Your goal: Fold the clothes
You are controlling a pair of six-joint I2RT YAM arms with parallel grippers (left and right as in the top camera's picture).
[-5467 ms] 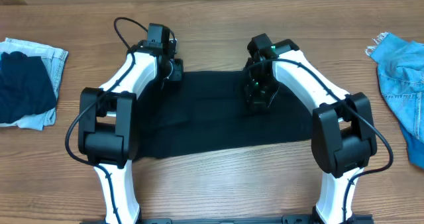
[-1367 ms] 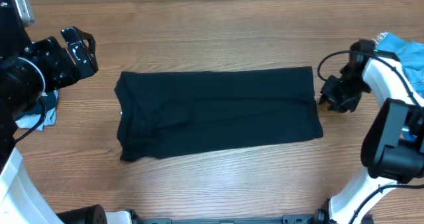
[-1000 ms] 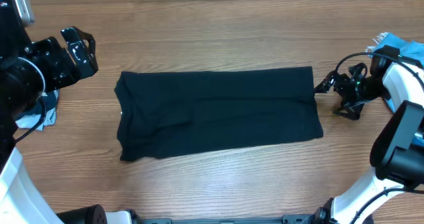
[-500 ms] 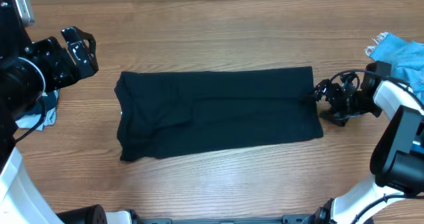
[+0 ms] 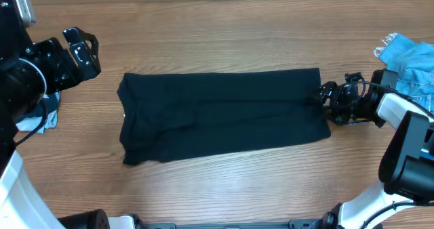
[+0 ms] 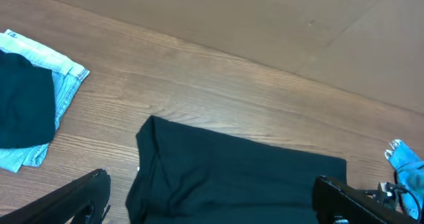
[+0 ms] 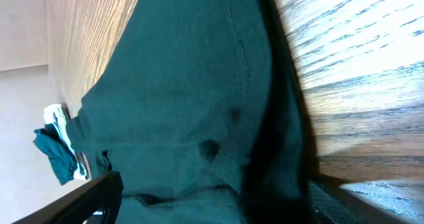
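While the R gripper [image 5: 327,101] sits low at the tabletop, I read its jaws as spread wide; on the wrist cam one finger [image 7: 79,201] shows at each bottom corner w/ the hemmed R edge of the clothes [image 5: 224,117] lying between them, so nothing is pinched; overhead puts that gripper right at the garment's R side, about mid-height of the edge; L gripper [image 5: 85,51] is raised well off to the far L, jaws fully apart, carrying nothing, clear of the fabric; the clothes are a black piece laid flat as a wide band across the middle of the table [image 5: 224,39], long axis L-R, a few soft creases toward its L half; beyond it, a bright blue denim piece [image 5: 407,59] at the far R edge, near the R arm; at far L a pale denim piece [image 6: 63,85] w/ a dark cloth [image 6: 23,105] on top, well apart from the black garment.
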